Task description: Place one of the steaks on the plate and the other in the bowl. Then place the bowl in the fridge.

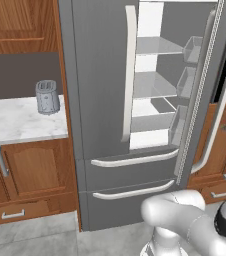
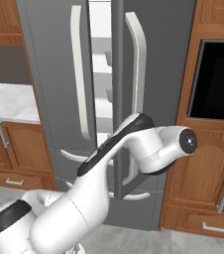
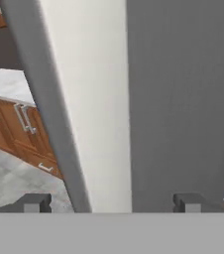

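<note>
Pincer [image 3: 112, 202] spread wide, empty, before one fridge [image 1: 102, 90] with two upper doors, right ajar.

The glossy white, rounded arm [image 2: 84, 198] is built of thick tubular segments with dark grey to black bands at the joints. One joint ends in a round dark cap with a small white centre. Two small, blocky dark grey fingertips [image 3: 34, 202] show in the hand view.

Base views flanking fridge [image 1: 105, 100] — hand close-up
</note>
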